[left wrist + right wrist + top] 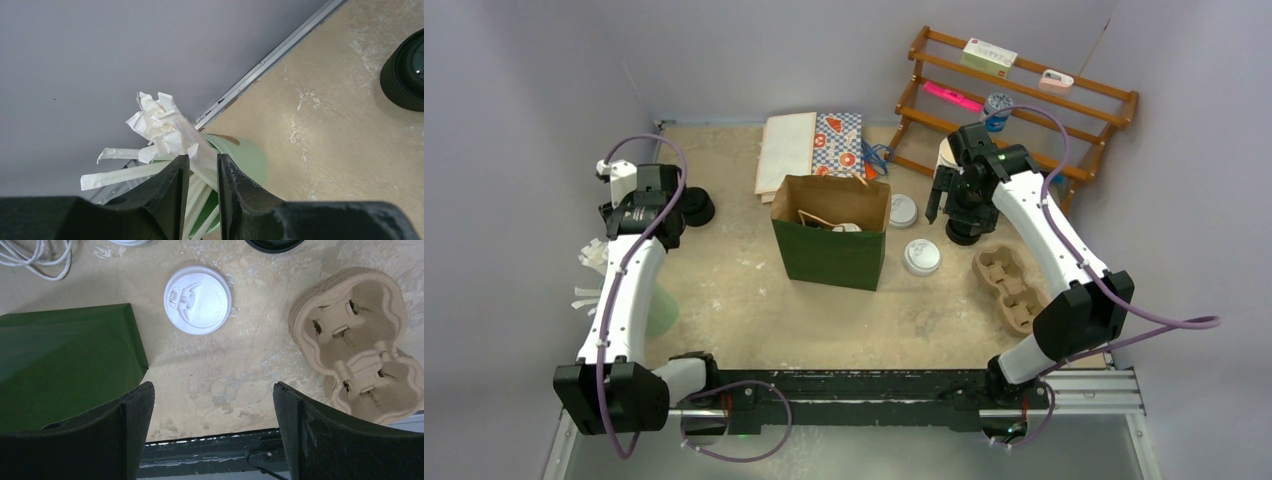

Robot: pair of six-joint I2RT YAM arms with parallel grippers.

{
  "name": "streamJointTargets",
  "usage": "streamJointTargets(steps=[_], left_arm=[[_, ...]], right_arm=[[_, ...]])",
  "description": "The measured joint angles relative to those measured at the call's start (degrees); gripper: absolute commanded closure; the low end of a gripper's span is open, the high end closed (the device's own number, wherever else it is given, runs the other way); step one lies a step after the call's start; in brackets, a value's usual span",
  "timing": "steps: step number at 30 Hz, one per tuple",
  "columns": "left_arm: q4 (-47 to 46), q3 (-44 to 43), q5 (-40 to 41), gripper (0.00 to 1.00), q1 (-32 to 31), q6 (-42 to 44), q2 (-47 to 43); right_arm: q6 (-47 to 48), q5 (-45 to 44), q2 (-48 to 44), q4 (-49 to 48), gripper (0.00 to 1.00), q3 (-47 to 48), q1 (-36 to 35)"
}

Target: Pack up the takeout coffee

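Top external: two lids (pixel 902 210) (pixel 921 256), one bag (pixel 829 255); right gripper (pixel 212 390) spread wide, left gripper (pixel 202 165) unclear.

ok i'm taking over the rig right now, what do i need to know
Left fingers: nearly closed around wrapped straws in the pale green cup; grip unclear.
Right fingers: wide open, empty, above the table between green bag and pulp carrier.
Takeout coffee: not clearly visible; a white lid-like shape inside the bag may be it.
Left to do: confirm the coffee is bagged, then likely add a straw.
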State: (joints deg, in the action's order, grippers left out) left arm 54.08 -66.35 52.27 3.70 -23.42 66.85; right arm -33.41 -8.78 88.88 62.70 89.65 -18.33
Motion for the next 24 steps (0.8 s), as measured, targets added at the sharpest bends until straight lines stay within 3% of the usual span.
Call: streamJointTargets(steps=[15,17,20,24], left_arm=[[0.09,2.86,1.51,0.73,0.0,0.07,-0.11],[-0.37,3.15,1.86,0.79,0.0,0.48,-0.11],[-1.01,3.17,2.58,1.0,0.0,0.74,-0.11],[-1.33,3.15,4.0,1.0,0.0,1.49,-0.11]], right_arm=[[0.0,0.76,0.0,0.0,0.11,0.0,0.0],[0.0,0.83,0.0,0.0,0.11,0.0,0.0],[0.0,0.85,0.0,-0.02,0.11,0.0,0.0],[0.0,0.87,0.0,0.0,0.11,0.0,0.0]])
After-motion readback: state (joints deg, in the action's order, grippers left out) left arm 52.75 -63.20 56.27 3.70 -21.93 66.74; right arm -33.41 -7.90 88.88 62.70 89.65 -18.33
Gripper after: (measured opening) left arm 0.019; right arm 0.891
